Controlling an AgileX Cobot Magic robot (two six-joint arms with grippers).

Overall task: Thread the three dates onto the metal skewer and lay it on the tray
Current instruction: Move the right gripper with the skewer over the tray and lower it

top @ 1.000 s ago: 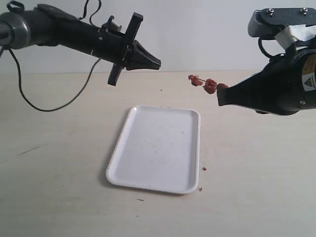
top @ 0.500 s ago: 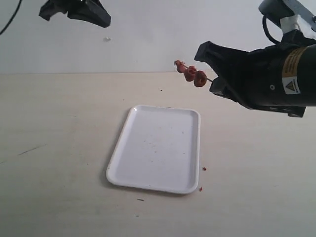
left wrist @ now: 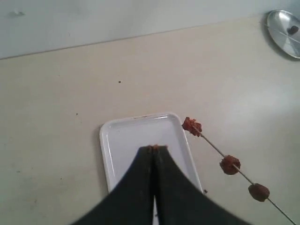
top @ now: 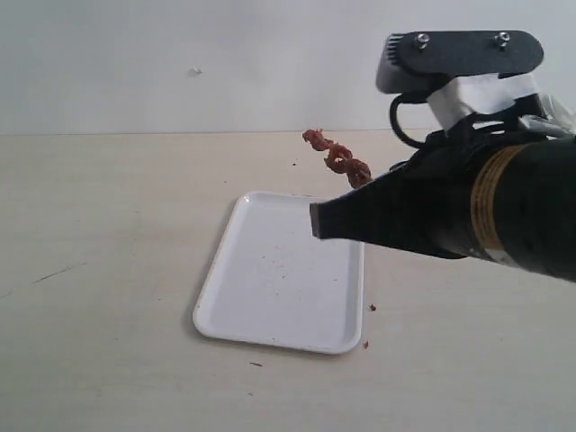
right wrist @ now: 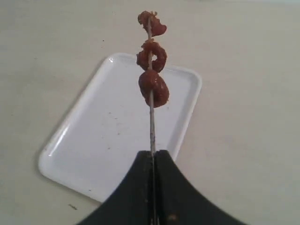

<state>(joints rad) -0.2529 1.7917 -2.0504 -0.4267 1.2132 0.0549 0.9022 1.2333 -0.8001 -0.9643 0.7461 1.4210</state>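
Right gripper [right wrist: 152, 152] clamped shut on bare end of skewer [right wrist: 151, 124]. Three dates [right wrist: 151, 56] threaded toward far tip, clear of fingers. Skewer in air near tray [right wrist: 93, 140], not touching; likely lining up for lay-down. Left gripper [left wrist: 153, 147] closed, empty, raised clear.

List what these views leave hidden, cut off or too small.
Exterior view: the left end effector lies outside the frame.
Exterior view: the metal skewer is too thin to trace; the right arm hides where it is gripped.
Left wrist view: the silver dish is cut by the edge; its contents are too small to name.
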